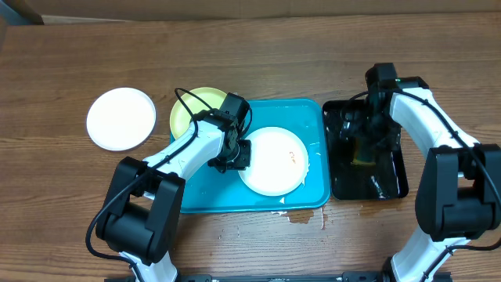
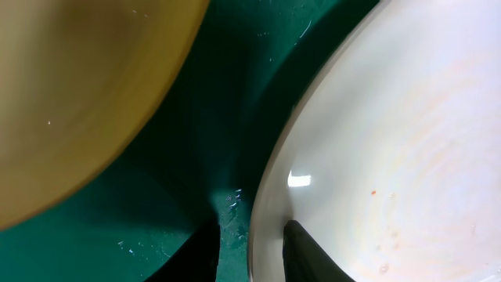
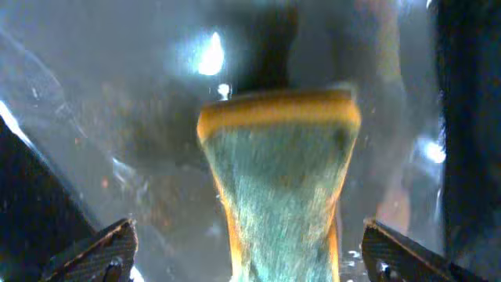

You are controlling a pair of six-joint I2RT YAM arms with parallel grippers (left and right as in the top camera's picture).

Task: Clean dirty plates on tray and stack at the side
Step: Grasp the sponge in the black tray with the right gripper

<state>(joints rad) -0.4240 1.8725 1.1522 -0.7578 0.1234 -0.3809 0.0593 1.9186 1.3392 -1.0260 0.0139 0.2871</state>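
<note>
Left gripper (image 2: 250, 227) part open around a plate rim; right gripper (image 3: 246, 243) hanging open over a sponge (image 3: 282, 180).
Narrow left jaws are straddling the thin edge of the round, glossy smeared plate (image 1: 274, 160) lying in the wet turquoise plastic tray (image 1: 313, 117). The right jaws are gaping wide around one green-topped scrub sponge in the shiny black tray (image 1: 391, 176). Farther back, a yellow plate (image 1: 192, 110) is overlapping the turquoise tray's corner and a clean white plate (image 1: 120, 117) is sitting on the wooden table (image 1: 258, 47): three plates.

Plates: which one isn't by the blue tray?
The white plate far left, alone on the table; the yellow-green plate and smeared white plate are at the turquoise tray.
</note>
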